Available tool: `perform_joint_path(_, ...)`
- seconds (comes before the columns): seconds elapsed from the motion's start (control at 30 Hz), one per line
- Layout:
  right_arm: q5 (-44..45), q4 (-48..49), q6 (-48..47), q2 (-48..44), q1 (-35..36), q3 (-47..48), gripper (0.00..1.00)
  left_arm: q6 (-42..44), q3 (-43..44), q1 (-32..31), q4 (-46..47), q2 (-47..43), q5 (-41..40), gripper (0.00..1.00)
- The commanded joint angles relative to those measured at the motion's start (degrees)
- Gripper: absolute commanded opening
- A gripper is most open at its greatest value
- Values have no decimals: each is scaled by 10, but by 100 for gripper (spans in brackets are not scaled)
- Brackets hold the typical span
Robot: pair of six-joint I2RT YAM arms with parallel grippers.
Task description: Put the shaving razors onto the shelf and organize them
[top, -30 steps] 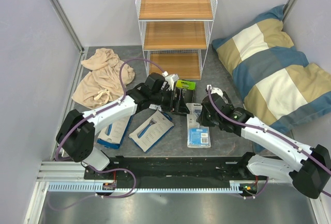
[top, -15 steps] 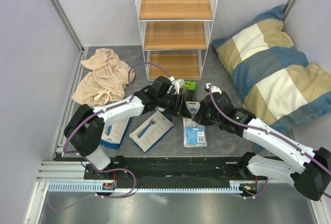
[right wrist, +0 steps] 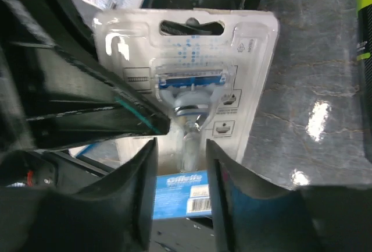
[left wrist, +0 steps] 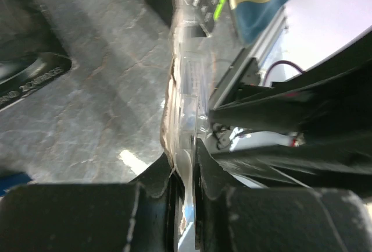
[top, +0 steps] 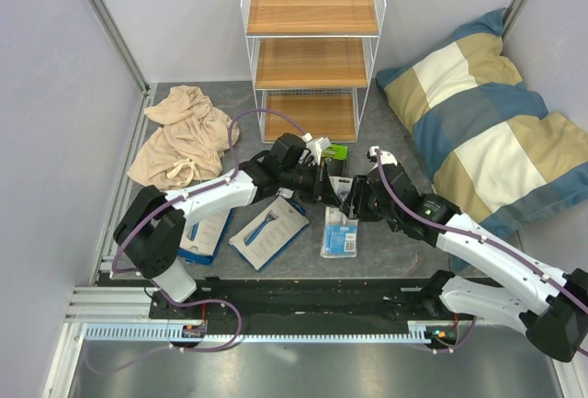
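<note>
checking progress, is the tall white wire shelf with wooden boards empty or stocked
Empty, as far as visible: the white wire shelf shows only bare wood on all three light-brown boards.

Glossy clear plastic blister card (right wrist: 192, 83); shelf (top: 312, 7) boards apparently matt wood.

left hand (left wrist: 186, 154) pinched shut, right hand (right wrist: 181, 145) parted

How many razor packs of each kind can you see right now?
White-and-blue blister card: 2
Larger white pack with blue razor: 2
Black-and-green box: 1 in plain view; others may be hidden
Total: 5 seen
</note>
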Motion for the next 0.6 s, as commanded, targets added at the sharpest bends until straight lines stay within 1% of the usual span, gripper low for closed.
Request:
perform_joint_path(0.0,7,26,-1,-35,3,19,58,10,18,8,0,-11,-3,2)
perform_joint_path(0.1,18,25,-1,-51,3,24,70,9,24,23,-1,-10,4,2)
perform_joint_path(0.23,29,24,-3,-71,3,29,82,8,26,55,0,-16,29,2)
perform_joint_path(0.43,24,28,-14,-72,3,37,86,10,27,119,0,-43,74,2)
perform_joint_path(0.57,1,51,-21,-67,4,37,87,11,32,174,0,-60,112,2)
